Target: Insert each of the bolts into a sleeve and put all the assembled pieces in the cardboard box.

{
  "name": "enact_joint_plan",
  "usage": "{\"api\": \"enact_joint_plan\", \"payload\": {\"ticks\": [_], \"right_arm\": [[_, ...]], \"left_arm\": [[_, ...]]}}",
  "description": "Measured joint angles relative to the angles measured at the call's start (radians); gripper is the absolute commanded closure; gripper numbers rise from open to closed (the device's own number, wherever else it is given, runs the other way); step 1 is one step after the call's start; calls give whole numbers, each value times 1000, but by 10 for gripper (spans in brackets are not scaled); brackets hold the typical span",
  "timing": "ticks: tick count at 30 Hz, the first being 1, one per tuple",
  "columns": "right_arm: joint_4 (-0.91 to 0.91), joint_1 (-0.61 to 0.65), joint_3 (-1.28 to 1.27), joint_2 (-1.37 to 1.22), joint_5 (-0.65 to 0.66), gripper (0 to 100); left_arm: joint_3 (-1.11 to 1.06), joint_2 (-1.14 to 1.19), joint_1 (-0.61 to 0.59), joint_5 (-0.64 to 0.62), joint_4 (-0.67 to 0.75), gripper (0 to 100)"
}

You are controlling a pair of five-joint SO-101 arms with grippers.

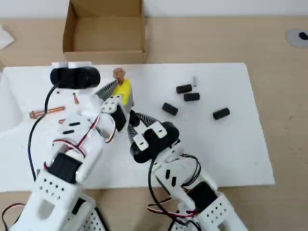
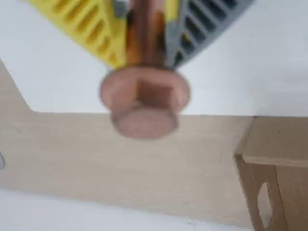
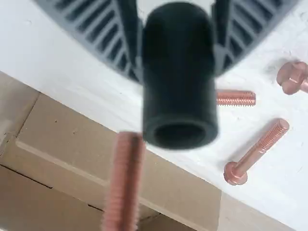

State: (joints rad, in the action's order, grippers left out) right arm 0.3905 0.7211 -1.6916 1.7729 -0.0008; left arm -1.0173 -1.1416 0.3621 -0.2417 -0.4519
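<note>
Showing the pairing stage above the white board on the table. The left end effector is clenched on a copper-coloured bolt, gripping its shank just behind the flanged head, which stands clear beyond the fingertips. The right end effector is clenched across the barrel of a black sleeve, leaving the open bore free. A threaded shank, probably of that same bolt, lies just beside the sleeve's mouth and not inside it.

Handling, by judgement:
- **Bolt:** it looks rigid, metallic and small but dense. Its threads are at the tip end, so the shank near the head is the sound place to hold it, with the tip free to enter.
- **Sleeve:** it looks light and matte, possibly rubber or plastic. A mid-barrel hold suits it, and a hard squeeze might narrow the bore if it is soft.
- **Both parts:** being round, each would roll if set down carelessly.

Loose bolts lie on the board beside the left arm. Four spare sleeves lie well apart toward the other side. The cardboard box stands beyond the board's far edge with nothing visible inside.
</note>
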Motion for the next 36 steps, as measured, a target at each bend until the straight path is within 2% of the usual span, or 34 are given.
{"api": "enact_joint_plan", "payload": {"ticks": [18, 26, 36], "right_arm": [[0, 0, -3, 0, -17, 989], [0, -5, -3, 0, -23, 989], [0, -32, -3, 0, -23, 989]], "left_arm": [[11, -267, 9, 0, -152, 995], [11, -287, 9, 0, -181, 995], [11, -287, 64, 0, -227, 995]]}}
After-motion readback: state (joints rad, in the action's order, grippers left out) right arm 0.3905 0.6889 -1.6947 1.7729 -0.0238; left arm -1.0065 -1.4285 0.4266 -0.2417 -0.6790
